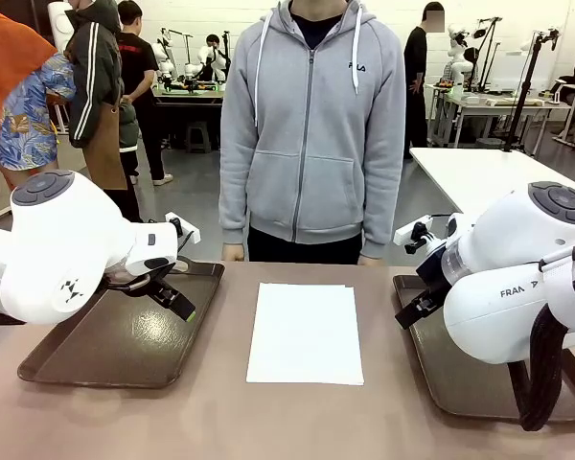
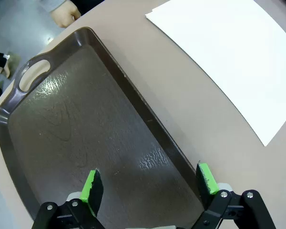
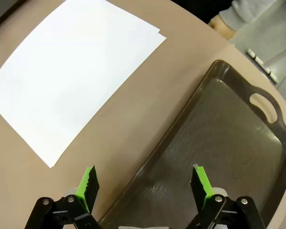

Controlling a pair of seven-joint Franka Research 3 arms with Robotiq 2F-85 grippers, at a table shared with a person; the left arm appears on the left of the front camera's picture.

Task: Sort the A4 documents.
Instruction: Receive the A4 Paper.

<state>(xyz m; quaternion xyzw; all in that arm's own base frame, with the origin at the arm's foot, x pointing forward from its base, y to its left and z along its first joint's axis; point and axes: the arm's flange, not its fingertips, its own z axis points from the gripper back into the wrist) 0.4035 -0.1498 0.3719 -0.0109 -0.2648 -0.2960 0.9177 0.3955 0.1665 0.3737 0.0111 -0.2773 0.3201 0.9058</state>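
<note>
The A4 documents [image 1: 305,333] lie flat in the middle of the bench [image 1: 220,412], a neat white stack with its long axis running from my near edge toward the far edge, where the person stands with a hand [image 1: 233,252] resting at the rim. They are blank, thin and square-cornered. A second corner peeks out at the stack's far end [image 3: 159,33], so I judge there to be at least two sheets, slightly offset.

Either side of the stack sits a dark brown tray with handles, neither touching the paper. My left jaws hang over the left tray [image 1: 77,359], spread wide and holding nothing, with one green pad [image 2: 91,188] above its floor and the other about at its inner rim. The paper lies off past that tray's inner rim, across a strip of bare bench.

My right jaws are just as wide and just as empty. They straddle the inner rim of the right tray [image 1: 460,383], one pad over the tray and the other over bare bench on the paper's side. That makes my right arm look the nearer, though not by much. From either side I would meet a long edge first.
</note>
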